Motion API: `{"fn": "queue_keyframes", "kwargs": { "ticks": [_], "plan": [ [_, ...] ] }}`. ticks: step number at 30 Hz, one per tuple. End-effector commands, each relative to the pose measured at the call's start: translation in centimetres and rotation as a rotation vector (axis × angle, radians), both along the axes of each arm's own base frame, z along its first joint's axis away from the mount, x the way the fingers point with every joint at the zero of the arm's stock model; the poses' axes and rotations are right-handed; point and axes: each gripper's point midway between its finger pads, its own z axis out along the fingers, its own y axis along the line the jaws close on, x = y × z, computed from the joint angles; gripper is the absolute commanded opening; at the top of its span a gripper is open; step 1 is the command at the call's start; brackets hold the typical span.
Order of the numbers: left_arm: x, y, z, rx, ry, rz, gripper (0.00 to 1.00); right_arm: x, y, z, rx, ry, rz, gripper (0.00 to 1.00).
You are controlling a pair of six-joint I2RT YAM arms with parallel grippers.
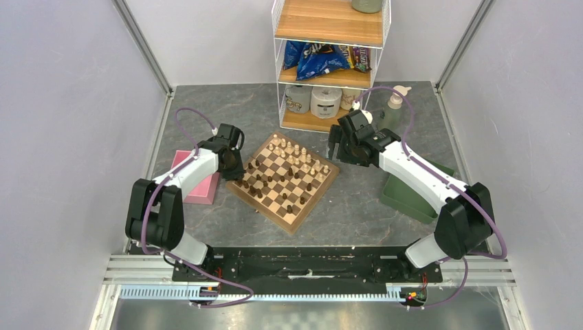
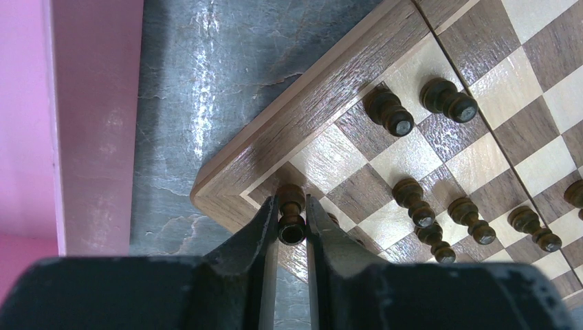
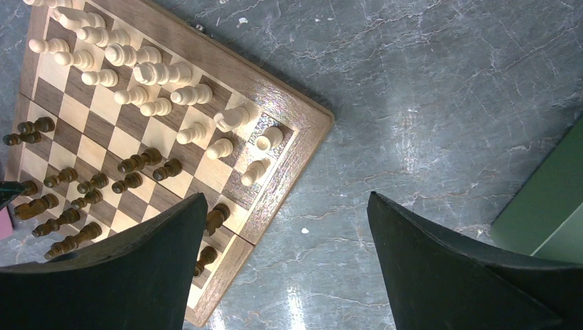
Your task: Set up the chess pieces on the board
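Left end effector (image 2: 291, 206) clamped on dark piece (image 2: 292, 232) at board (image 2: 309, 96) corner, clear only wrist-side; right end effector (image 3: 287, 199) wide apart.

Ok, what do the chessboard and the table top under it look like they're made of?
The board: wood, probably varnished; grain and a soft sheen show. The table top: grey stone or a stone-look laminate, veined and glossy; which is unclear.

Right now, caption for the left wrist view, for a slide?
Left end effector gripping a dark piece at the board corner square, pink bin alongside.
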Motion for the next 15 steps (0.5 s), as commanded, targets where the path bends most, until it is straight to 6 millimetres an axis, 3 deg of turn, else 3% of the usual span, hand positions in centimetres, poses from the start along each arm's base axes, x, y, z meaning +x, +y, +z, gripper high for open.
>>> {"fn": "queue_keyframes", "kwargs": {
  "ticks": [1, 7, 15],
  "plan": [
    [0.4, 0.2, 0.1, 0.016, -0.017, -0.005, 0.28, 0.8, 0.5, 2.2, 0.038, -0.049, -0.001, 0.95],
    [0.8, 0.8, 1.3, 0.044, -0.046, 0.007, 0.44, 0.7, 0.7, 2.6, 0.051, -0.056, 0.012, 0.95],
    [1.2, 1.1, 4.2, 0.045, -0.123, 0.019, 0.5, 0.0, 2.6, 2.3, 0.118, -0.026, 0.087, 0.92]
  ]
}}
